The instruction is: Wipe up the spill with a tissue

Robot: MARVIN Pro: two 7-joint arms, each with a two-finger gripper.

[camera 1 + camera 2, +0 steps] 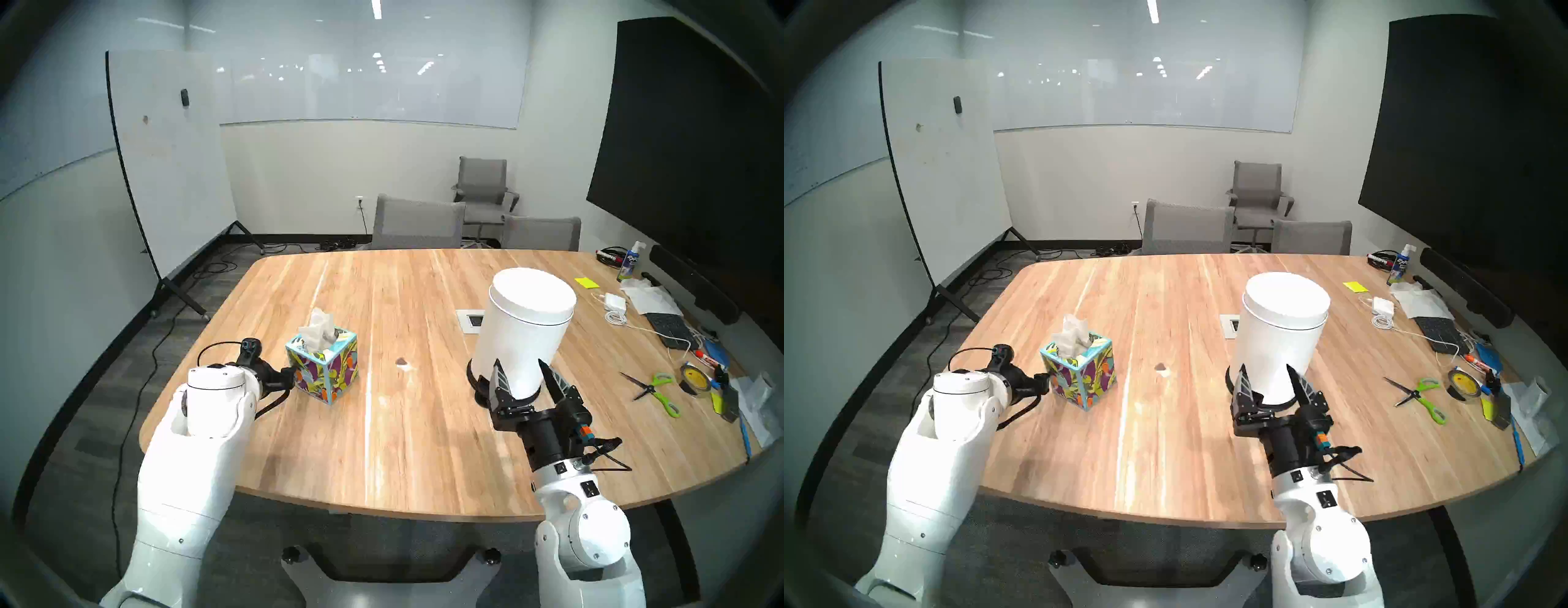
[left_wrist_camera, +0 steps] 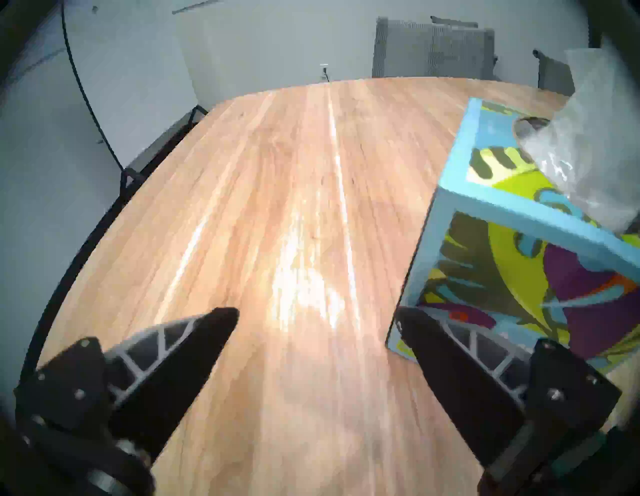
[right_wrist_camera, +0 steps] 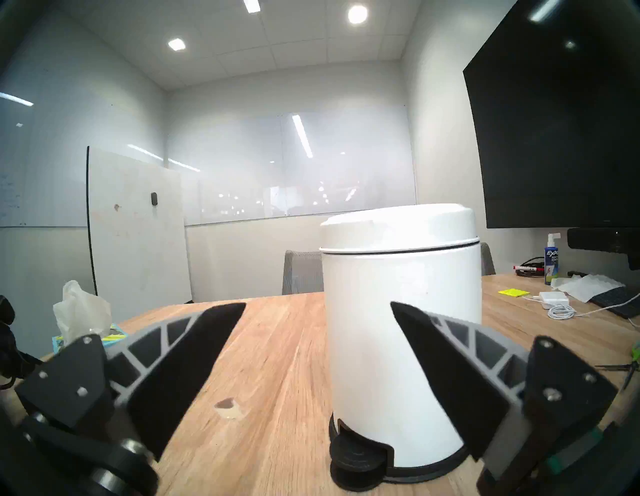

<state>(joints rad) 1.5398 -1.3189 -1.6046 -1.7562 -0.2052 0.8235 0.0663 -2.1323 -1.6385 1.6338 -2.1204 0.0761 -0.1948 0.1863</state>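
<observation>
Spill [image 1: 401, 362] unwiped; left gripper [image 2: 317, 320] spread, angled down, seemingly beside tissue box [image 1: 324, 365].

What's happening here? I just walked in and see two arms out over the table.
A brown spill sits untouched on the wooden table. The left tool, open and empty, is beside the leaf-print tissue box, with a tissue still sticking out the top. The right tool hangs open before a white pedal bin.
</observation>
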